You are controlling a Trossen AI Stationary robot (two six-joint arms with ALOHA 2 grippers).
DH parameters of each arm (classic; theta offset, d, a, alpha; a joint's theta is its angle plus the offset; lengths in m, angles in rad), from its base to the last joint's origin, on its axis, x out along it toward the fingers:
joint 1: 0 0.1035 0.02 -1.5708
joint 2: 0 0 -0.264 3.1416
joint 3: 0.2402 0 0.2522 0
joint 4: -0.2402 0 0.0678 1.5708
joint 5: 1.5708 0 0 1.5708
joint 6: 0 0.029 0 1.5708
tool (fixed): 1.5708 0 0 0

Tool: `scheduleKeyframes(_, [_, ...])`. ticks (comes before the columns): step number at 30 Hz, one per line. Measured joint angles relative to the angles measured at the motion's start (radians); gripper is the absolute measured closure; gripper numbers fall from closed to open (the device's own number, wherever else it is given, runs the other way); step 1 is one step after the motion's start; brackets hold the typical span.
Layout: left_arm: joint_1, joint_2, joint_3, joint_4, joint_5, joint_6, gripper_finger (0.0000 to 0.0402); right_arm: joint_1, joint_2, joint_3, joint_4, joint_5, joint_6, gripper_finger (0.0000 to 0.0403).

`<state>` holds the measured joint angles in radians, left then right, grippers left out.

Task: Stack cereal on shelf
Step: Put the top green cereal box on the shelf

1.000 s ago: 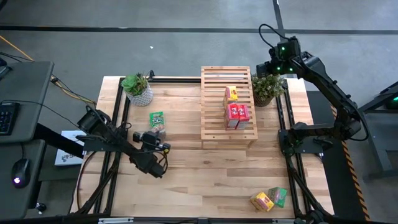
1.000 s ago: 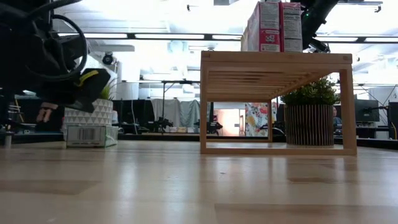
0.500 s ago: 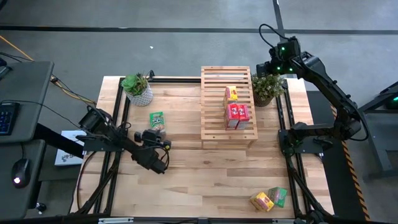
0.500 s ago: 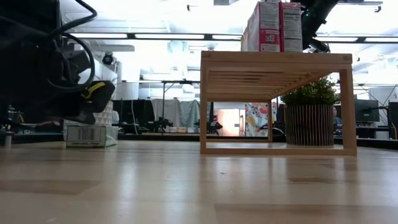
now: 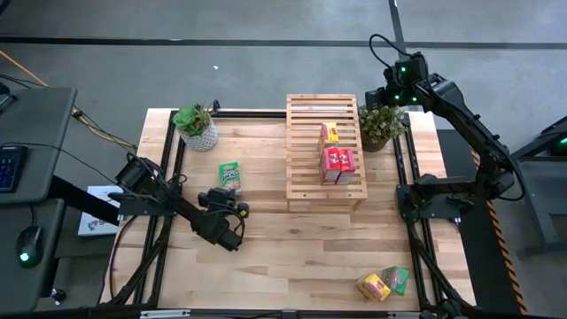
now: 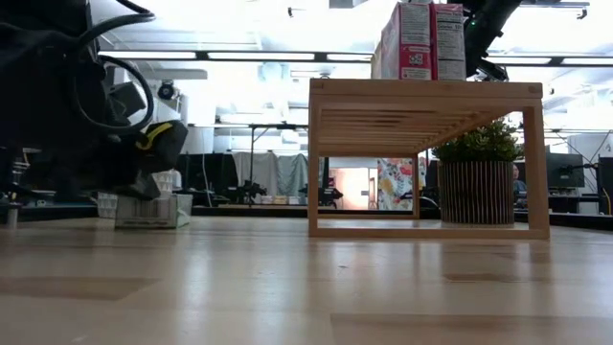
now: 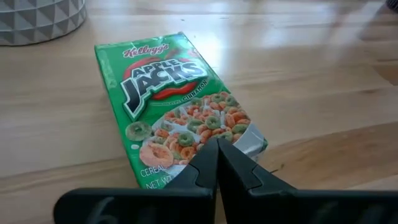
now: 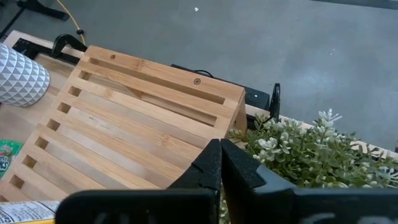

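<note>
High view. My left gripper (image 5: pixel 232 237), fingers pressed together and holding nothing, now sits nearer the table's middle than a second ago. The flat green cardboard cereal box (image 5: pixel 229 175) just beyond it has slid and turned from its earlier spot, closer to the light slatted wooden shelf (image 5: pixel 305 151). I judge this a nudge rather than a pick; the box remains on the wooden tabletop (image 5: pixel 292 248). On the shelf: two red cereal boxes (image 5: pixel 337 164) side by side, one yellow cereal box (image 5: pixel 330 133) behind them. A yellow box (image 5: pixel 373 286) and a green box (image 5: pixel 396 279) lie at the near right edge, well apart from either gripper. My right gripper (image 5: pixel 387 96) waits beside the shelf's far corner, unchanged.

Low view. The left gripper (image 6: pixel 158 144) hangs low just above the green box (image 6: pixel 151 211). Bare table runs between box and shelf; the shelf top is high, so a lift is needed.

Left wrist view. Closed fingertips (image 7: pixel 219 163) rest at the box's near end.

Right wrist view. Shut and empty, it looks over free slats (image 8: pixel 124 124), with the bushy green potted plant (image 8: pixel 311 155) close alongside.
</note>
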<state>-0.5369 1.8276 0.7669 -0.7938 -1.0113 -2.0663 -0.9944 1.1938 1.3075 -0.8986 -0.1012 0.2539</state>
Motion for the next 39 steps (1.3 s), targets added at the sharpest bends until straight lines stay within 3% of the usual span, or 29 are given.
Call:
scheduleKeyframes(17, [-0.008, 0.188, 0.063, 0.061, -0.162, 0.047, 0.0402, 0.000, 0.000, 0.000, 0.000, 0.027, -0.008, 0.0403])
scheduleKeyframes(23, [0.008, 0.197, 0.061, 0.072, -0.235, 0.172, 0.0401, 0.000, 0.000, 0.000, 0.000, 0.027, -0.008, 0.0403])
scheduleKeyframes(28, [0.092, 0.197, 0.034, 0.060, -0.257, 0.279, 0.0402, 0.000, 0.003, 0.000, 0.000, 0.027, -0.007, 0.0403])
scheduleKeyframes(34, [0.198, 0.125, 0.026, -0.177, -0.192, 0.237, 0.0401, 0.000, 0.023, 0.000, 0.002, 0.026, 0.000, 0.0403])
scheduleKeyframes(39, [0.238, -0.047, 0.027, -0.370, -0.158, 0.238, 0.0401, 0.000, 0.046, -0.001, 0.005, 0.027, 0.000, 0.0403])
